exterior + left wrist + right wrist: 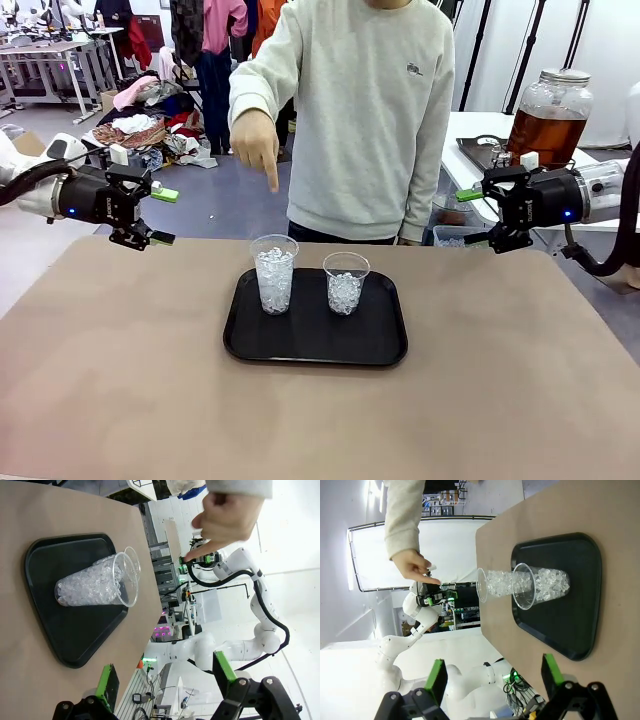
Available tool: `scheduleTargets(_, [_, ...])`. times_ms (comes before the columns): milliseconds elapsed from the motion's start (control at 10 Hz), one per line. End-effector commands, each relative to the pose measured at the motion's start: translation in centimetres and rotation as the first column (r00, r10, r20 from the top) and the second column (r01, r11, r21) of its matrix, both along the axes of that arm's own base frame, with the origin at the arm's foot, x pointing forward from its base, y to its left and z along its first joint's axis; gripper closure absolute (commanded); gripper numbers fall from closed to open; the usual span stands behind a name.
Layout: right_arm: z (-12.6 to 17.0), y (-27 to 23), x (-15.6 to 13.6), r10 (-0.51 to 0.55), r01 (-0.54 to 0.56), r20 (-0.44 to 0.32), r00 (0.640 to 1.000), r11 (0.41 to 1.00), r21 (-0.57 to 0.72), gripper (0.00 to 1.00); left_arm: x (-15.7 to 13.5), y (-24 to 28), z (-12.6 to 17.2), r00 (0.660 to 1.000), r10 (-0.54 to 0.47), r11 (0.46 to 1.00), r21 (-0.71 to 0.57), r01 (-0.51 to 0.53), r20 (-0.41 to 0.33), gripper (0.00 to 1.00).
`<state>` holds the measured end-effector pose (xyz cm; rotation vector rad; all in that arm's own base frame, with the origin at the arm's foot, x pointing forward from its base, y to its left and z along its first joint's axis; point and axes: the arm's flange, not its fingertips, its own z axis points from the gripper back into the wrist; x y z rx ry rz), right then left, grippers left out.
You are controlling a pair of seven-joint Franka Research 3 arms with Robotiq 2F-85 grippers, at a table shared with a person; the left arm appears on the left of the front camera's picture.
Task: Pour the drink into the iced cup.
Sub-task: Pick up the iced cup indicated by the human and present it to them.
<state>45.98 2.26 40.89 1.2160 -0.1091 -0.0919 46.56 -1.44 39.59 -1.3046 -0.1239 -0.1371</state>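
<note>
The drink [545, 140], an amber-brown liquid, sat in a big round glass jar [553, 95] with a metal lid. The jar stood on a white side table [470, 130] at the far right, behind the robot's right arm and well apart from the cups.

On the brown desk [120, 380] lay a black tray [315, 345] with two clear plastic cups standing upright side by side. The tall cup [274, 275] on the left and the short cup [346, 283] on the right both held ice.

A person in a pale grey sweatshirt stood at the far edge. The person's hand [256, 145] hung above the tall cup, forefinger pointing down at it and not touching it.

The left hand [160, 216] hovered over the desk's far left corner with its fingers apart and nothing between them. The right hand [472, 217] hovered over the far right corner, also spread wide and empty. Both faced inward toward the tray, well clear of it.
</note>
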Motion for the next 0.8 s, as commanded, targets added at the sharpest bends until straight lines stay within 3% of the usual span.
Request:
scheduleTargets(0, [0.08,0.03,0.00,0.000,0.000,0.002,1.000,1.000,0.001,0.00,-0.18,0.03,0.11,1.000,0.000,1.000,-0.002,0.000,0.014,0.00])
scheduleTargets(700, [0.08,0.03,0.00,0.000,0.000,0.002,1.000,1.000,0.001,0.00,-0.18,0.03,0.11,1.000,0.000,1.000,-0.002,0.000,0.014,0.00])
